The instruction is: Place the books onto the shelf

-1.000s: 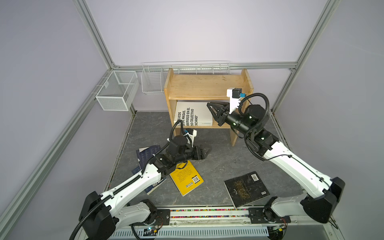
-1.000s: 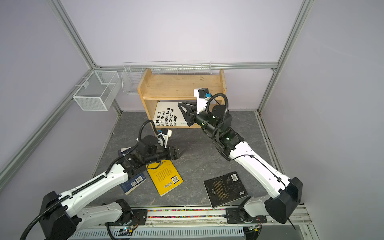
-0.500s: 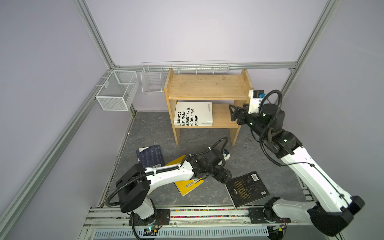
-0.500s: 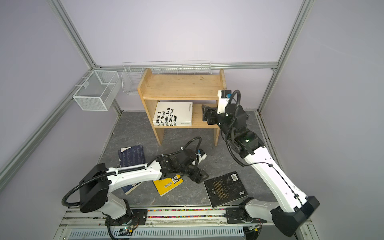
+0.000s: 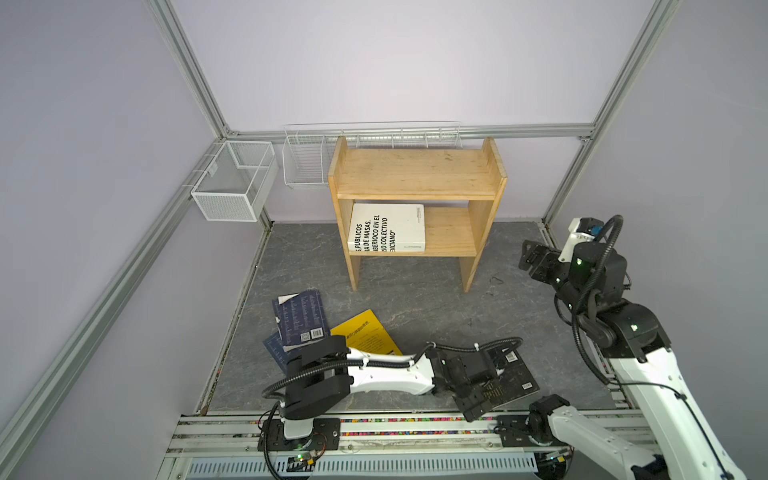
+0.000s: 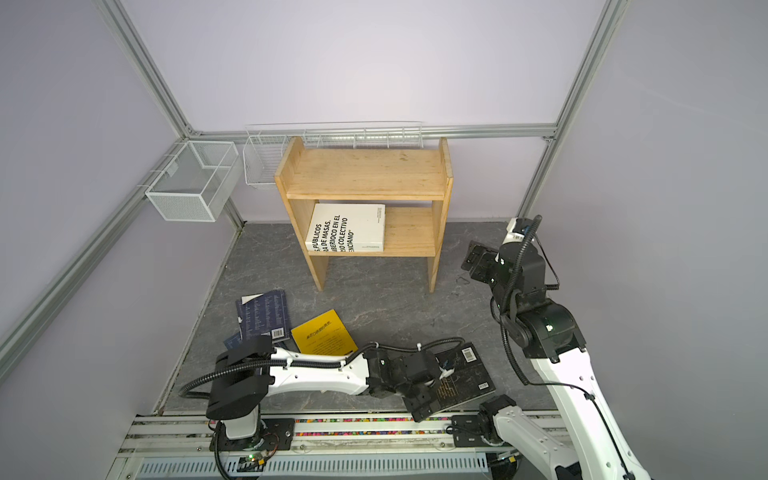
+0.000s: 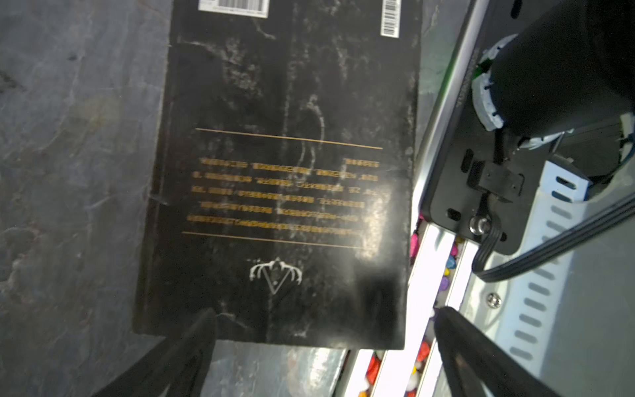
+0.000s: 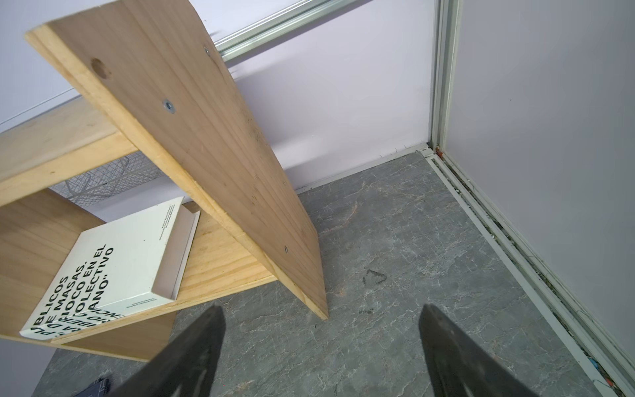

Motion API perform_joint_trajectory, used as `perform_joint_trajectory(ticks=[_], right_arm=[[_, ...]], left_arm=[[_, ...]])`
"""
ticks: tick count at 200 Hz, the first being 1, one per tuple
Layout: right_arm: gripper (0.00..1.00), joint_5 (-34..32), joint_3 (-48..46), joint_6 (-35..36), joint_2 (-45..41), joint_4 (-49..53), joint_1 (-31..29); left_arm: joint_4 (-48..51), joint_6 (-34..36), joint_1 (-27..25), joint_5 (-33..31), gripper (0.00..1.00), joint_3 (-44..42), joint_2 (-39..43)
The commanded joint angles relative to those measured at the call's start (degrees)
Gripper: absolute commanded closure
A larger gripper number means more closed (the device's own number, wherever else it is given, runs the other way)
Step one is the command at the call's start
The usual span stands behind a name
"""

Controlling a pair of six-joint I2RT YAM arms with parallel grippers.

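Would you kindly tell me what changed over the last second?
The right gripper let go of the white book on the lower tier of the shelf and drew back right, open. The left gripper swung from the yellow book across to the black book, open over it. The navy books, like those two, stayed put.

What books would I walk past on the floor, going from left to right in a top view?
navy books → yellow book → black book
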State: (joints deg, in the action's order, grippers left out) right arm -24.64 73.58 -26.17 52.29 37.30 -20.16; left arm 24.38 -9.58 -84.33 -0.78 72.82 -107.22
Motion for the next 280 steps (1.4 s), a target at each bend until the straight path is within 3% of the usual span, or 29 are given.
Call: perform_joint_trajectory(ticks=[1, 58, 77, 102, 122, 178, 219, 255, 280], right_arm=[[0.09, -1.33, 0.16, -0.33, -1.59, 2.71, 0.47], [0.1, -0.89, -0.18, -0.19, -4.19, 4.51, 0.88], [0.1, -1.18, -0.63, -0.19, -5.09, 5.46, 0.87], [0.11, -1.93, -1.79, -0.57, -6.02, 6.93, 0.92], [0.12, -1.99, -3.92, -1.32, -6.28, 7.8, 1.05], [0.11, 0.18, -12.58, -4.72, -2.7, 8.65, 2.78], [0.11, 7.39, -21.19, -9.5, 4.65, 5.38, 6.59], [0.11, 16.78, -27.84, -11.92, 12.73, -1.53, 12.84], [0.11, 17.1, -28.5, -12.49, 16.85, -2.55, 13.57]], left_arm=[[2.06, 2.91, -1.81, -4.99, 0.01, 4.08, -3.02], [4.71, 3.74, -3.14, -11.85, 0.0, 11.08, -11.37], [7.65, 3.13, -3.12, -16.89, 0.01, 13.67, -14.42], [10.27, 0.39, -2.95, -28.13, 0.02, 14.99, -16.83], [9.91, -0.57, -0.62, -30.01, 0.02, 13.63, -15.43], [6.99, -3.7, 6.62, -23.99, 0.03, 3.34, -0.85], [-3.53, -12.66, 17.55, 0.9, 0.03, -7.45, 11.36], [-12.02, -17.84, 25.18, 14.46, 0.03, -7.58, 9.09], [-10.56, -19.88, 25.71, 15.88, 0.06, -3.33, 3.04]])
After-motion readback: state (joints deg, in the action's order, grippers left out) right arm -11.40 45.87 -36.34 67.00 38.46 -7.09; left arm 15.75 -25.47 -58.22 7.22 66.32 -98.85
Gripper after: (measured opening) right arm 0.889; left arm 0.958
